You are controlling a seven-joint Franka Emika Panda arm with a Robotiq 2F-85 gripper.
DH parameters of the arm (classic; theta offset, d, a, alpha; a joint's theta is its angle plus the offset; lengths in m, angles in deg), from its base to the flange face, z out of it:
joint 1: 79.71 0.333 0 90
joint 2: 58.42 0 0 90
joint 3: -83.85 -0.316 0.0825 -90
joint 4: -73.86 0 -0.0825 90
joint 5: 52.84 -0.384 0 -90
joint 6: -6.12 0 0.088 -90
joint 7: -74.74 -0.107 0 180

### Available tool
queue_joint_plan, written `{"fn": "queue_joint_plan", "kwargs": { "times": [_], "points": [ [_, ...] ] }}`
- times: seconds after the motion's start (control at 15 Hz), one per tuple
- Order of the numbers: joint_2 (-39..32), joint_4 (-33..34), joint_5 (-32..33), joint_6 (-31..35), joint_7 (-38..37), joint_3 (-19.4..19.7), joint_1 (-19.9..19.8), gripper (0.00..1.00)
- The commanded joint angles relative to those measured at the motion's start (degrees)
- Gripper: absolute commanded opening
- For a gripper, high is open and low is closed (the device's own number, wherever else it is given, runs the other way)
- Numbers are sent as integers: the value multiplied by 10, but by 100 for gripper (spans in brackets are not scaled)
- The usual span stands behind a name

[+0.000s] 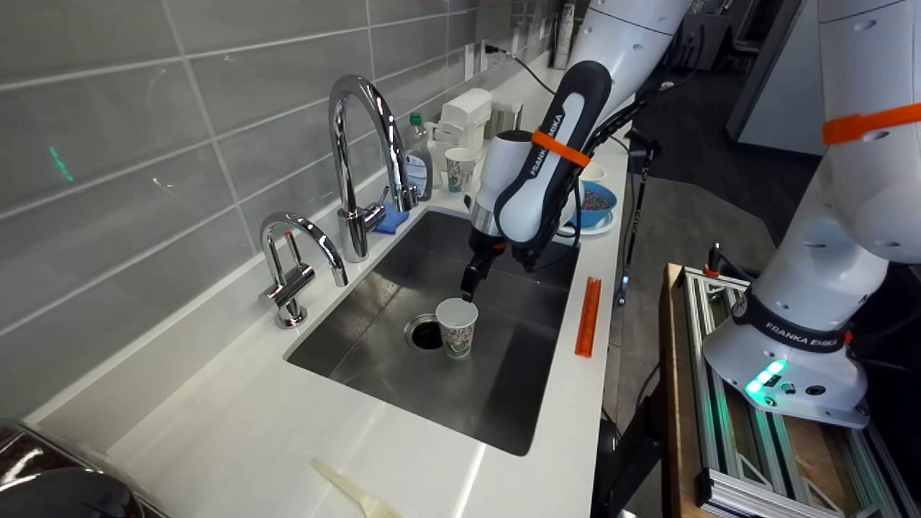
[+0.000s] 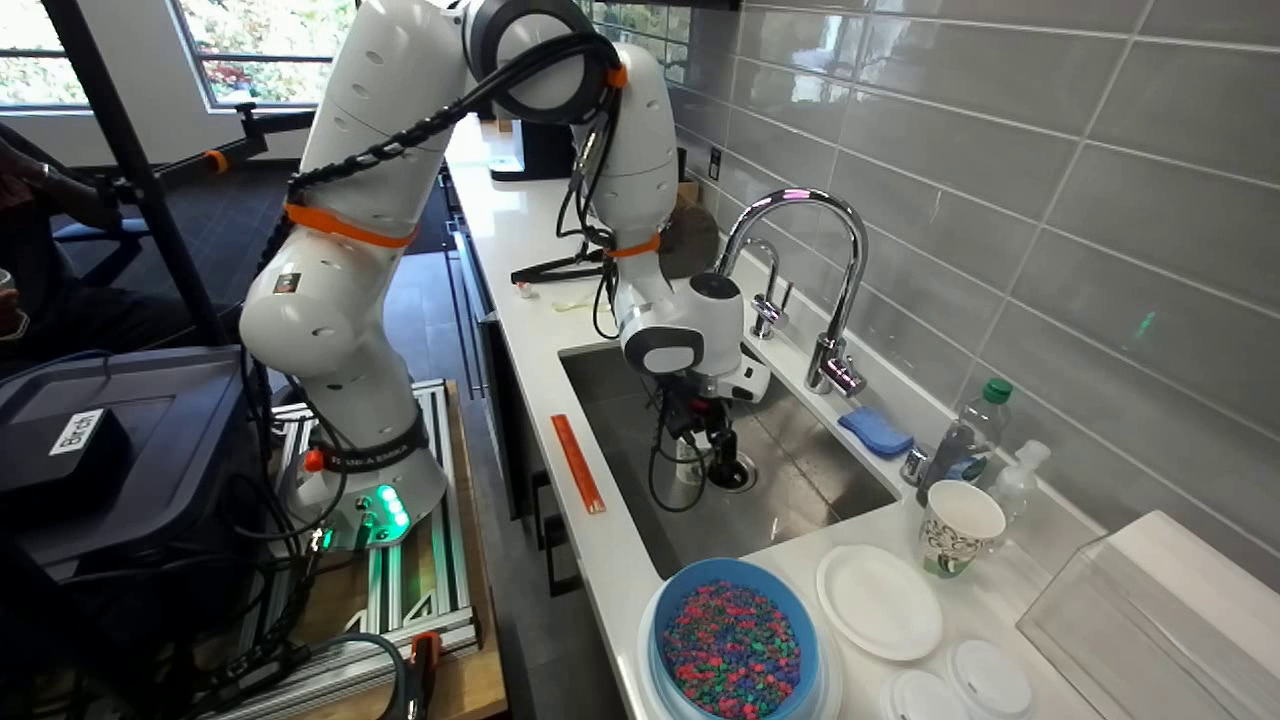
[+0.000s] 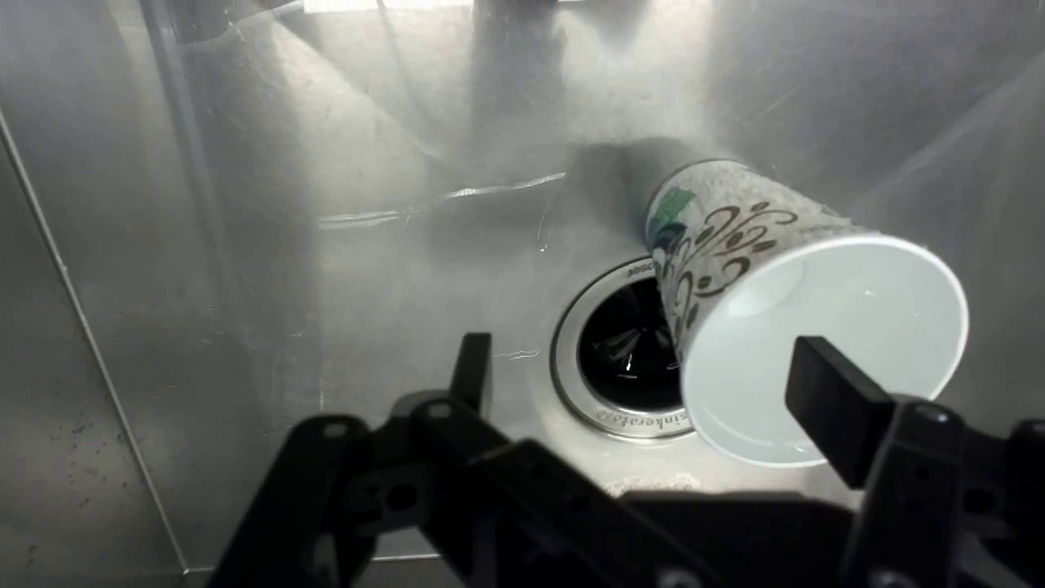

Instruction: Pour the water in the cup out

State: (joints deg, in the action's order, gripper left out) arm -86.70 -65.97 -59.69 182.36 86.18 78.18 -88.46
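The arm (image 1: 531,212) reads "FRANKA EMIKA", drain (image 3: 627,353) "sinkerator", box (image 2: 70,482) "Birch".

The cup (image 1: 457,328) looks papery, the sink (image 1: 496,392) satin metal, the taller faucet (image 1: 345,169) glossy chrome.

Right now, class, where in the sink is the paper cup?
In an exterior view, the paper cup stands upright on the sink floor, right of the drain and near the fingers.

Beneath the claw (image 3: 653,376), a white patterned paper cup (image 3: 804,314) stands upright in a grey steel sink (image 1: 406,396), beside a round metal-rimmed drain (image 3: 624,351); in an exterior view, a tall curved chrome faucet (image 1: 345,173) stands left of the claw, a long flat orange strip (image 1: 588,316) lies to its right, a round blue bowl (image 1: 601,216) behind and right
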Motion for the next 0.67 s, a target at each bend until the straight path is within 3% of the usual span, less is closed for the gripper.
{"fn": "queue_joint_plan", "kwargs": {
  "times": [0.0, 0.13, 0.2, 0.33, 0.47, 0.6],
  "points": [
    [-27, 18, 24, 6, -9, -9, -11, 74],
    [-33, 22, 28, 6, -11, -7, -7, 72],
    [-36, 25, 28, 6, -12, -9, -8, 61],
    [-41, 29, 30, 7, -14, -9, -6, 53],
    [-46, 33, 30, 8, -16, -10, -6, 58],
    [-49, 36, 30, 8, -16, -11, -7, 54]
  ]
}}
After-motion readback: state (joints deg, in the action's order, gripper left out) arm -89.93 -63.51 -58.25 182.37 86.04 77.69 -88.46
